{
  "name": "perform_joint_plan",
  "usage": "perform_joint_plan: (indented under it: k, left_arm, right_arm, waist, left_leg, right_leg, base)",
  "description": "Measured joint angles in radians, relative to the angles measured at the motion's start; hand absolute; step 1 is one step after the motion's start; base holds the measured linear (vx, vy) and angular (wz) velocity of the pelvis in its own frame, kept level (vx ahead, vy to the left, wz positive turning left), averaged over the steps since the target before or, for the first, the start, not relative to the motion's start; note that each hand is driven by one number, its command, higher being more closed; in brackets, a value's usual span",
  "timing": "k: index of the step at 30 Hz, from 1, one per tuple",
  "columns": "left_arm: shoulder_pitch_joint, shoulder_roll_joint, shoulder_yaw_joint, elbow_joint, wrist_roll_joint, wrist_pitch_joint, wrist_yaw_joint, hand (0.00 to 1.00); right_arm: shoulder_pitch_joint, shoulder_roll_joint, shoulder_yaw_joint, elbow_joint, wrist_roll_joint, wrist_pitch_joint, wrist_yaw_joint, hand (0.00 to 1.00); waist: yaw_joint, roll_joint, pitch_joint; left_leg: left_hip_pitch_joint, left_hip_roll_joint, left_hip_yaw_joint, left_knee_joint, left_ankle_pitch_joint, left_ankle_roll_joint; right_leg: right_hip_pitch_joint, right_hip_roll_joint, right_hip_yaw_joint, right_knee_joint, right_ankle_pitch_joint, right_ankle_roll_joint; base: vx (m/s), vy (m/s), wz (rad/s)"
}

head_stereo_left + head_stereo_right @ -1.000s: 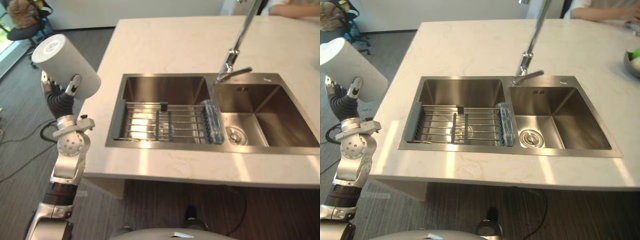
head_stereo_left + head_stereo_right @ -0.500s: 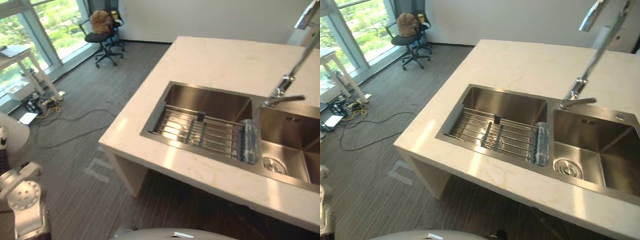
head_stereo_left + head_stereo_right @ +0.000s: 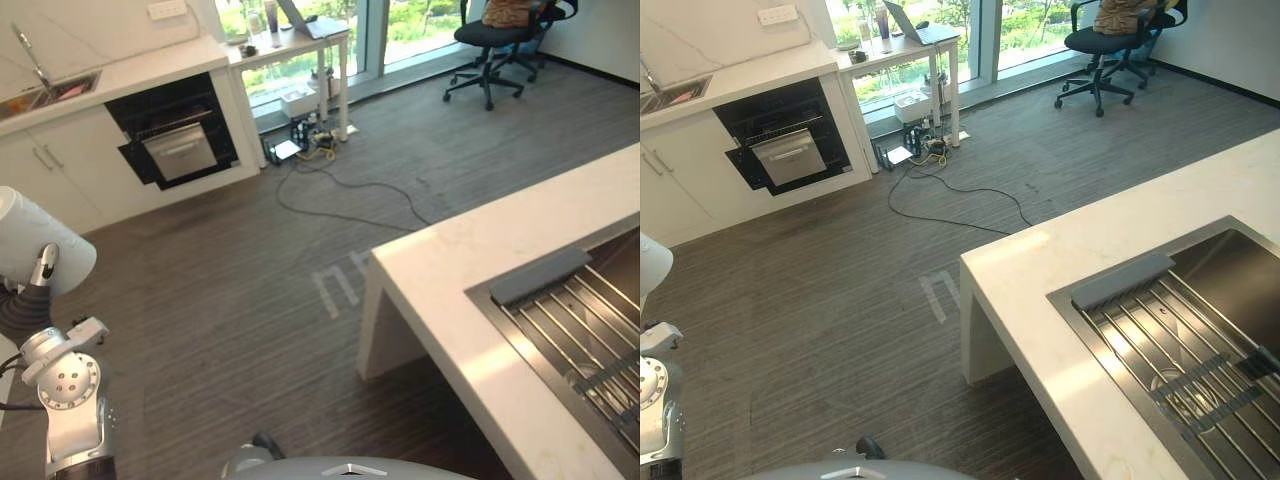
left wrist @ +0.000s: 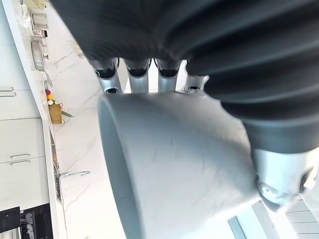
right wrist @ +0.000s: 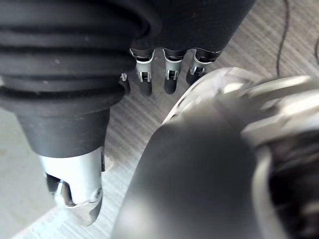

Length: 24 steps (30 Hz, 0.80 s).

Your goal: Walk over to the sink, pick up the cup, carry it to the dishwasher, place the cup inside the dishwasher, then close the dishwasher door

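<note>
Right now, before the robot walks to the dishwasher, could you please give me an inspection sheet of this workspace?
Surface: pale stone island counter, steel sink with wire rack set in it.
Job's things: white cylindrical cup, held; black dishwasher far across the grey floor, looks open.
Clutter: white box under small white desk.
Hands: left hand curled round the cup; right hand relaxed, holding nothing.
Cables: black cable on the floor.
Surroundings: black office chair, windows.
</note>
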Motion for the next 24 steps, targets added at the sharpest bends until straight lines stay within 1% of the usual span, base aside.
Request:
perform_joint_plan:
  k: [2, 3, 4, 5, 6, 7, 8, 9, 10, 11, 12, 13, 14, 15, 16, 17, 18, 19, 20, 21, 22, 23, 24]
  left_arm:
    - [-0.004, -0.013, -0.057, -0.052, 0.019, -0.005, -0.018, 1.00]
    - [-0.011, -0.016, -0.075, -0.052, 0.019, -0.006, -0.025, 1.00]
    - [-0.018, -0.020, -0.105, -0.052, 0.020, -0.006, -0.033, 1.00]
    - [-0.038, -0.026, -0.155, -0.050, 0.019, -0.007, -0.050, 1.00]
    - [-0.043, -0.027, -0.168, -0.049, 0.018, -0.007, -0.052, 1.00]
    - [-0.059, -0.035, -0.215, -0.044, 0.016, -0.008, -0.065, 1.00]
    - [-0.065, -0.043, -0.262, -0.039, 0.015, -0.011, -0.073, 1.00]
    - [-0.072, -0.050, -0.285, -0.028, 0.015, -0.021, -0.080, 1.00]
    - [-0.105, -0.060, -0.323, 0.019, 0.013, -0.042, -0.101, 1.00]
    - [-0.135, -0.068, -0.360, 0.075, 0.006, -0.054, -0.130, 1.00]
    - [-0.139, -0.071, -0.380, 0.096, 0.006, -0.055, -0.140, 1.00]
    - [-0.134, -0.067, -0.415, 0.129, 0.009, -0.054, -0.158, 1.00]
    - [-0.128, -0.048, -0.435, 0.124, 0.016, -0.055, -0.164, 1.00]
    - [-0.130, -0.051, -0.451, 0.124, 0.016, -0.054, -0.170, 1.00]
    - [-0.117, -0.048, -0.472, 0.155, 0.016, -0.047, -0.185, 1.00]
    - [-0.097, -0.050, -0.489, 0.160, 0.016, -0.037, -0.196, 1.00]
    - [-0.069, -0.049, -0.508, 0.150, 0.017, -0.035, -0.213, 1.00]
    - [-0.078, -0.044, -0.501, 0.124, 0.015, -0.035, -0.223, 1.00]
    - [-0.092, -0.034, -0.495, 0.113, 0.015, -0.035, -0.229, 1.00]
    - [-0.123, -0.021, -0.495, 0.112, 0.014, -0.031, -0.246, 1.00]
    - [-0.139, -0.017, -0.498, 0.114, 0.011, -0.020, -0.262, 1.00]
    - [-0.145, -0.009, -0.519, 0.114, 0.007, 0.003, -0.289, 1.00]
    - [-0.143, -0.009, -0.523, 0.114, 0.006, 0.011, -0.301, 1.00]
  right_arm:
    - [-0.019, 0.013, -0.005, -0.018, -0.005, 0.002, 0.002, 0.00]
    - [-0.018, 0.014, -0.010, -0.026, -0.007, 0.004, 0.002, 0.00]
    - [-0.019, 0.020, -0.021, -0.034, -0.007, 0.005, 0.002, 0.00]
    - [-0.020, 0.014, -0.039, -0.048, -0.002, 0.003, 0.001, 0.00]
    - [-0.020, 0.013, -0.046, -0.055, -0.001, 0.004, 0.002, 0.00]
    - [-0.016, 0.009, -0.075, -0.083, 0.001, 0.000, 0.003, 0.00]
    - [-0.006, 0.007, -0.103, -0.107, 0.003, -0.007, 0.013, 0.00]
    - [-0.011, 0.014, -0.113, -0.112, 0.003, -0.015, 0.030, 0.00]
    - [-0.023, 0.032, -0.118, -0.119, 0.000, -0.028, 0.054, 0.00]
    - [-0.017, 0.068, -0.113, -0.109, -0.002, -0.032, 0.067, 0.00]
    - [-0.014, 0.084, -0.113, -0.105, -0.002, -0.034, 0.069, 0.00]
    - [-0.014, 0.131, -0.112, -0.075, 0.001, -0.043, 0.066, 0.00]
    - [-0.014, 0.145, -0.087, -0.074, 0.011, -0.043, 0.070, 0.00]
    - [-0.018, 0.136, -0.089, -0.078, 0.021, -0.043, 0.070, 0.00]
    - [-0.035, 0.133, -0.082, -0.055, 0.034, -0.022, 0.061, 0.00]
    - [-0.021, 0.130, -0.082, -0.053, 0.033, -0.014, 0.060, 0.00]
    - [0.011, 0.110, -0.052, -0.054, 0.031, 0.000, 0.061, 0.00]
    - [0.009, 0.089, -0.004, -0.054, 0.030, 0.006, 0.066, 0.00]
    - [0.003, 0.085, 0.016, -0.054, 0.030, 0.007, 0.067, 0.00]
    - [-0.008, 0.079, 0.040, -0.056, 0.030, 0.006, 0.068, 0.00]
    - [-0.017, 0.076, 0.053, -0.056, 0.030, 0.007, 0.068, 0.00]
    - [-0.026, 0.075, 0.055, -0.052, 0.033, 0.021, 0.067, 0.00]
    - [-0.028, 0.075, 0.056, -0.051, 0.034, 0.026, 0.066, 0.00]
  waist:
    - [-0.001, -0.026, 0.018]
    - [-0.003, -0.032, 0.022]
    - [-0.010, -0.041, 0.030]
    - [-0.018, -0.057, 0.043]
    - [-0.019, -0.059, 0.047]
    - [-0.028, -0.066, 0.066]
    - [-0.045, -0.057, 0.076]
    - [-0.056, -0.042, 0.075]
    - [-0.069, -0.050, 0.090]
    - [-0.070, -0.069, 0.106]
    - [-0.071, -0.079, 0.111]
    - [-0.081, -0.132, 0.102]
    - [-0.081, -0.194, 0.105]
    - [-0.084, -0.176, 0.115]
    - [-0.089, -0.185, 0.142]
    - [-0.085, -0.164, 0.125]
    - [-0.063, -0.141, 0.069]
    - [-0.054, -0.136, 0.040]
    - [-0.053, -0.139, 0.033]
    - [-0.053, -0.146, 0.016]
    - [-0.063, -0.137, 0.015]
    - [-0.067, -0.132, 0.016]
    - [-0.067, -0.131, 0.016]
  left_leg:
    - [0.008, -0.056, -0.019, -0.072, 0.029, 0.002]
    - [0.009, -0.070, -0.029, -0.084, 0.030, 0.002]
    - [0.010, -0.092, -0.049, -0.093, 0.029, 0.004]
    - [0.014, -0.128, -0.090, -0.098, 0.019, 0.019]
    - [0.016, -0.136, -0.101, -0.100, 0.017, 0.021]
    - [0.030, -0.158, -0.154, -0.100, 0.003, 0.036]
    - [0.035, -0.169, -0.226, -0.100, -0.007, 0.046]
    - [0.028, -0.169, -0.271, -0.099, -0.010, 0.049]
    - [0.008, -0.170, -0.384, -0.105, -0.015, 0.058]
    - [-0.001, -0.189, -0.486, -0.117, -0.020, 0.057]
    - [0.003, -0.204, -0.522, -0.138, -0.023, 0.052]
    - [-0.011, -0.275, -0.593, -0.130, -0.053, 0.040]
    - [-0.115, -0.310, -0.640, 0.229, -0.199, 0.108]
    - [-0.122, -0.294, -0.671, 0.275, -0.282, 0.060]
    - [-0.069, -0.302, -0.685, 0.297, -0.306, 0.053]
    - [-0.043, -0.295, -0.688, 0.266, -0.297, 0.049]
    - [-0.023, -0.284, -0.683, 0.190, -0.276, 0.042]
    - [-0.013, -0.281, -0.681, 0.135, -0.254, 0.036]
    - [-0.012, -0.280, -0.681, 0.115, -0.237, 0.040]
    - [-0.018, -0.278, -0.684, 0.087, -0.211, 0.035]
    - [-0.017, -0.273, -0.686, 0.067, -0.195, 0.029]
    - [0.014, -0.264, -0.684, 0.031, -0.179, 0.014]
    - [0.032, -0.259, -0.682, 0.019, -0.175, 0.008]
  right_leg:
    - [-0.001, -0.040, -0.020, 0.047, 0.000, -0.002]
    - [0.000, -0.059, -0.026, 0.073, 0.000, -0.002]
    - [0.002, -0.094, -0.039, 0.129, 0.001, -0.003]
    - [0.003, -0.168, -0.034, 0.255, 0.019, -0.029]
    - [0.001, -0.184, -0.022, 0.285, 0.028, -0.043]
    - [-0.014, -0.234, 0.069, 0.411, 0.102, -0.149]
    - [-0.076, -0.239, 0.256, 0.522, 0.229, -0.289]
    - [-0.128, -0.208, 0.378, 0.579, 0.197, -0.267]
    - [-0.222, -0.079, 0.594, 0.657, -0.009, -0.172]
    - [-0.282, 0.050, 0.728, 0.649, -0.134, -0.148]
    - [-0.308, 0.095, 0.766, 0.619, -0.172, -0.140]
    - [-0.381, 0.138, 0.857, 0.487, -0.216, -0.140]
    - [-0.464, 0.118, 0.981, 0.391, -0.209, -0.112]
    - [-0.481, 0.149, 1.020, 0.343, -0.187, -0.084]
    - [-0.432, 0.151, 1.084, 0.338, -0.180, -0.051]
    - [-0.403, 0.154, 1.073, 0.303, -0.170, -0.065]
    - [-0.364, 0.161, 1.025, 0.206, -0.134, -0.077]
    - [-0.330, 0.169, 0.986, 0.108, -0.105, -0.083]
    - [-0.311, 0.171, 0.969, 0.059, -0.090, -0.077]
    - [-0.303, 0.179, 0.949, -0.004, -0.058, -0.074]
    - [-0.300, 0.189, 0.938, -0.022, -0.042, -0.086]
    - [-0.283, 0.198, 0.925, -0.026, -0.037, -0.092]
    - [-0.272, 0.202, 0.922, -0.025, -0.037, -0.093]
  base:
    - [0.02, 0.103, 0.36]
    - [0.02, 0.094, 0.44]
    - [0.03, 0.104, 0.66]
    - [0.04, 0.109, 0.66]
    - [0.06, 0.126, 0.93]
    - [0.09, 0.146, 1.21]
    - [0.10, 0.134, 1.50]
    - [0.09, 0.045, 1.99]
    - [0.08, -0.064, 2.42]
    - [0.09, -0.089, 2.51]
    - [0.12, -0.060, 2.55]
    - [0.14, -0.019, 2.22]
    - [0.09, -0.030, 2.05]
    - [0.00, -0.050, 1.55]
    - [-0.01, -0.042, 0.94]
    - [0.04, -0.014, 0.71]
    - [0.18, -0.007, 0.19]
    - [0.19, -0.027, 0.02]
    - [0.29, -0.089, -0.01]
    - [0.20, -0.086, 0.15]
    - [0.22, -0.114, 0.19]
    - [0.12, -0.080, 0.12]
    - [0.11, -0.084, -0.08]
